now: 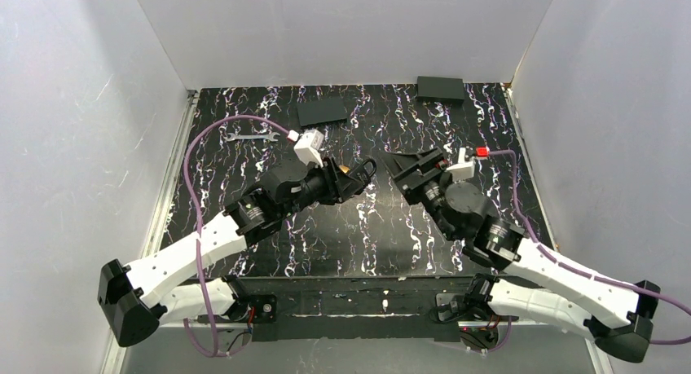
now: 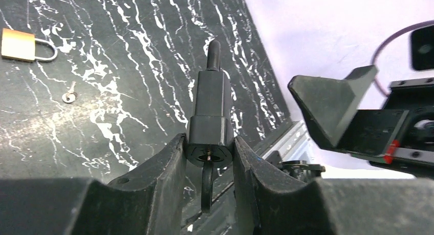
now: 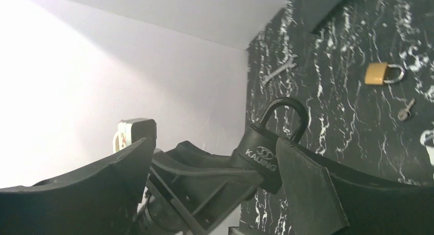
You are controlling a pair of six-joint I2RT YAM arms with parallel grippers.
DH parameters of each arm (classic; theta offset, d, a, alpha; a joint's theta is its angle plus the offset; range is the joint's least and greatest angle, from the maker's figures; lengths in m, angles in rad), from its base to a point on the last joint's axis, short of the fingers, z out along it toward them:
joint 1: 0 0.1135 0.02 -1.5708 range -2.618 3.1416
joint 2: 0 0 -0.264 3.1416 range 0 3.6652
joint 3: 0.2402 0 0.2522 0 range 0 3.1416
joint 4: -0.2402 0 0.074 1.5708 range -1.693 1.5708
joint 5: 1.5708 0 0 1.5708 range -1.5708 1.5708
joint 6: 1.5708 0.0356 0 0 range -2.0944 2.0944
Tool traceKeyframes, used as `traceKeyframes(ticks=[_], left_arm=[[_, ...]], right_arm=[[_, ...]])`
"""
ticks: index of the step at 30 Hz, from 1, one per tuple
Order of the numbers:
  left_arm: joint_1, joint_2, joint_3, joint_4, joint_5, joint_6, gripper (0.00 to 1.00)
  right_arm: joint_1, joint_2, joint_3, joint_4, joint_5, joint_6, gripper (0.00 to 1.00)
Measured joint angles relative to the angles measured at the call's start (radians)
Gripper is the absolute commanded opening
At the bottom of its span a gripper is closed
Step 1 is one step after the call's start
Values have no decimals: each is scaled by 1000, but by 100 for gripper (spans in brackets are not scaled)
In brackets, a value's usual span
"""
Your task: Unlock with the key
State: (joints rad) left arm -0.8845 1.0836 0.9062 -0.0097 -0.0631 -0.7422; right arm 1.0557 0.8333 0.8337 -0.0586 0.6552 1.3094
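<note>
Open room is seen on the marbled table (image 1: 383, 227) toward its near edge. The right claw (image 3: 214, 140) is spread wide, released; the left claw (image 2: 209, 142) is clenched on the black padlock (image 2: 211, 97). Beside the brass padlock (image 2: 18, 44) the key (image 2: 69, 95) is laid flat, apart from both claws

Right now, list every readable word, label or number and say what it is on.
"KAUNG", with a small emblem above it: on the black padlock.
White label with red marks, left of it: too blurred to read.
Brass padlock: no text readable.
</note>
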Motion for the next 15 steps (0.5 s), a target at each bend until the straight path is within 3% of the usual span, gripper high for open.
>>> traceKeyframes(ticks=[6,15], left_arm=[[2,-55,0,2,23,-69,0],[17,-116,0,8,91,-157,0]], right_arm=[[-1,-137,-229,272,-81,-209,98],[-68,-56,-247,445,-350,-318,96]])
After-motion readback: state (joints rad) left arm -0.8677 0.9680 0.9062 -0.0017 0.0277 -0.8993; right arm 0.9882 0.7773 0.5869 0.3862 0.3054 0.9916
